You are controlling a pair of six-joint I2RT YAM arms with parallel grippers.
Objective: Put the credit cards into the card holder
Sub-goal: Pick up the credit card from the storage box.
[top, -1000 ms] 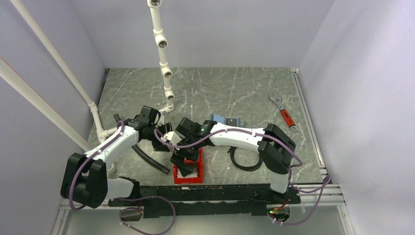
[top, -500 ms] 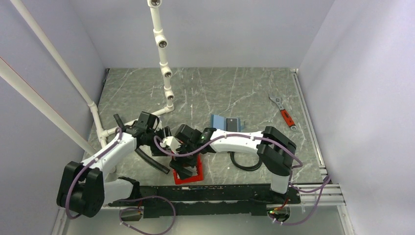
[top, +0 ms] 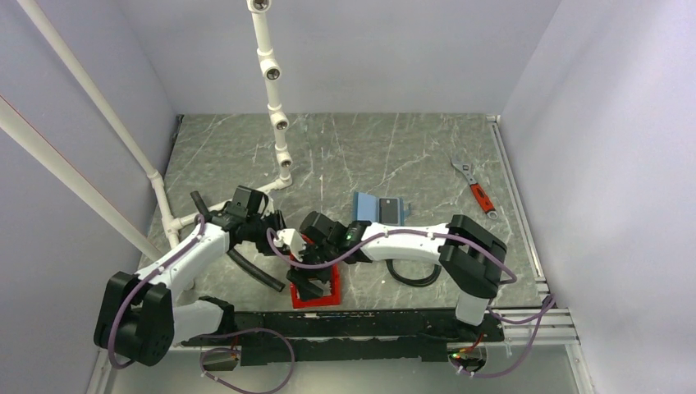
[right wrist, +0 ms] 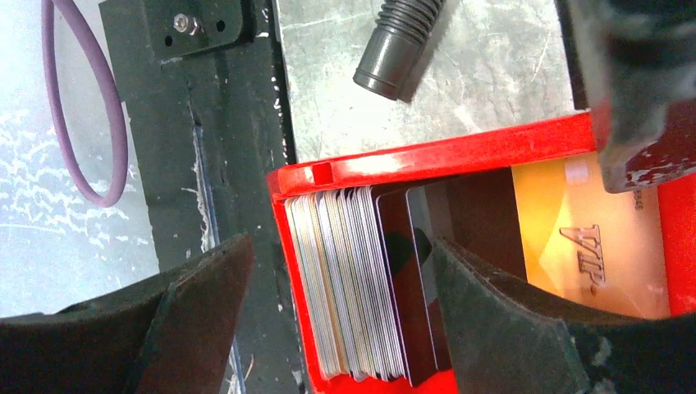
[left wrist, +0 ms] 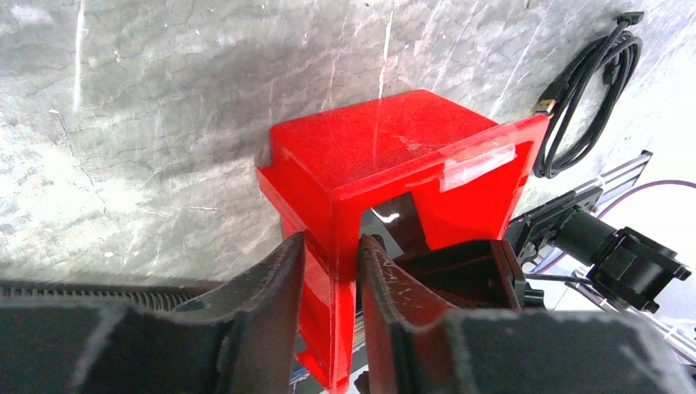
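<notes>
Red bin (left wrist: 394,156) wall is being pinched by the narrowed left gripper (left wrist: 330,250). Right gripper (right wrist: 341,267) is being poised wide open astride the credit cards (right wrist: 345,279) standing in the bin. One edge card should be getting gripped squarely. Card holder (top: 380,207) is lying apart, beyond the bin.

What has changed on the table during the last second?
The left gripper stayed at the red bin and closed its jaws on its wall. The right gripper shifted toward the near edge, its open jaws astride the credit cards in the bin. The card holder and wrench stayed put.
</notes>
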